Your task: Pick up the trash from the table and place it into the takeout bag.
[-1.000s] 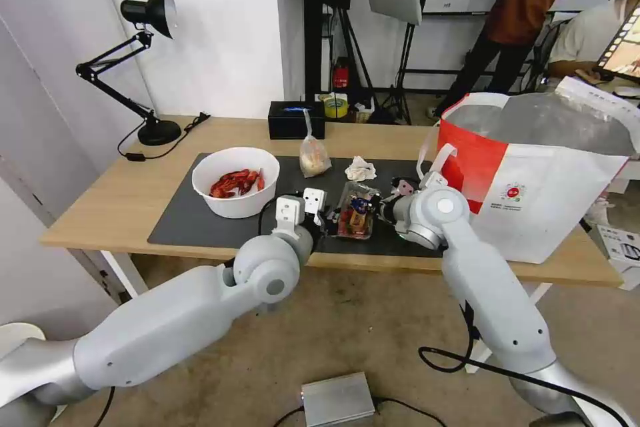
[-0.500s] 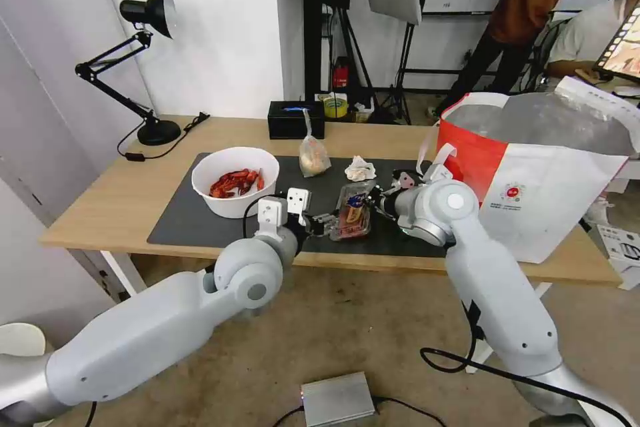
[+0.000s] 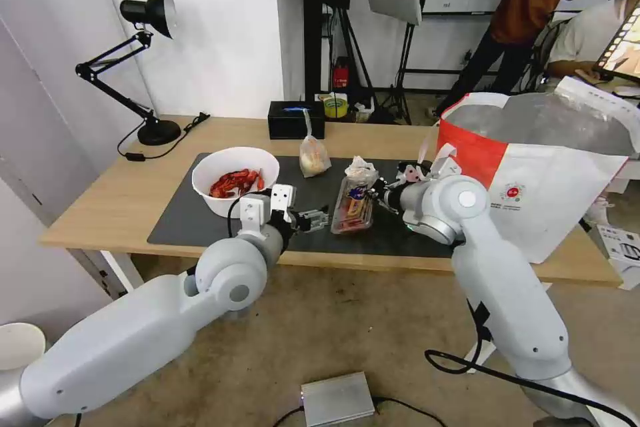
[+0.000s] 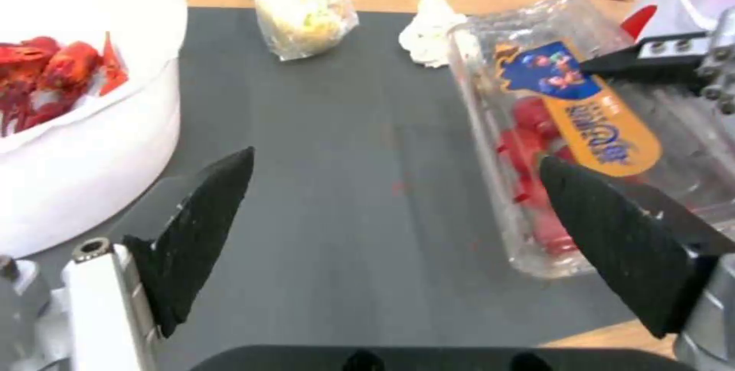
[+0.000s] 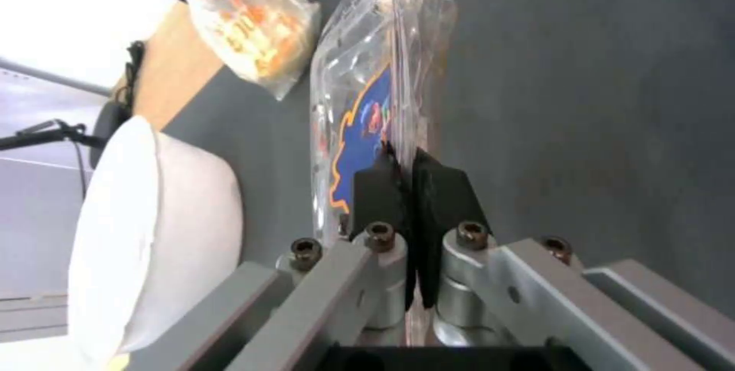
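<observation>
The right gripper (image 3: 381, 191) has its jaws clamped on the clear plastic clamshell (image 3: 352, 203), tilting it up. The left gripper (image 4: 398, 227) hovers beside it, jaws apart. Next, likely, carrying it to the takeout bag (image 3: 553, 193).

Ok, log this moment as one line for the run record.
right pincer: shut on clamshell, tilted up on mat | left pincer: open beside it | bag: waiting
</observation>
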Controlling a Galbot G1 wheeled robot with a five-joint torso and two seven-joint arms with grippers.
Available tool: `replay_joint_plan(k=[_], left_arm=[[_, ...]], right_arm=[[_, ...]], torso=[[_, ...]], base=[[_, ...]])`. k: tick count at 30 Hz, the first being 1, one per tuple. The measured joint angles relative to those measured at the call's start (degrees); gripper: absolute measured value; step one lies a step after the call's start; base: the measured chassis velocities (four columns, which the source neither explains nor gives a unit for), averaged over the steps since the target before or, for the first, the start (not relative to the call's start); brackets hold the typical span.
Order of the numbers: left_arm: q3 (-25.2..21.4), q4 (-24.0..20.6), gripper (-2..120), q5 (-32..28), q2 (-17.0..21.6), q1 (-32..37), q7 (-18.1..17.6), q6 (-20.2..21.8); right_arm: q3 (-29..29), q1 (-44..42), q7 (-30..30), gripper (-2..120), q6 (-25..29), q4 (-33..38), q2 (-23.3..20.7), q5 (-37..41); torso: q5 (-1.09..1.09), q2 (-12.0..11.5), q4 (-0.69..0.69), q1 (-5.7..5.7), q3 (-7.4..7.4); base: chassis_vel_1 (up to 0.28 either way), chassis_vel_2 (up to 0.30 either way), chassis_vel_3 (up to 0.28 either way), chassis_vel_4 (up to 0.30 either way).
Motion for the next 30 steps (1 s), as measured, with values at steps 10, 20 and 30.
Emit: replay_joint_plan(k=[10,20,30], left_arm=[[-4.25,-3.48,100,-0.1,2.34,3.92,-0.01,-0.06],[-7.76,-5.52,100,0.45,4.45,8.29,0.05,-0.43],[-9.18,-6.41,100,1.4,4.94,10.59,0.05,-1.24]], right_arm=[[2.42,0.47,1.5,0,1.33,6.06,-2.97,4.73],[6.07,5.37,3.87,0,4.03,11.81,-8.0,11.64],[8.18,10.2,5.06,0,6.91,13.34,-13.41,15.0]], torso=[[0.0,0.0,0.0,0.0,0.0],[0.0,0.01,0.0,-0.01,0.0],[0.01,0.01,0.0,0.0,0.0]], base=[[0.0,0.0,0.0,0.0],[0.0,0.0,0.0,0.0],[0.0,0.0,0.0,0.0]])
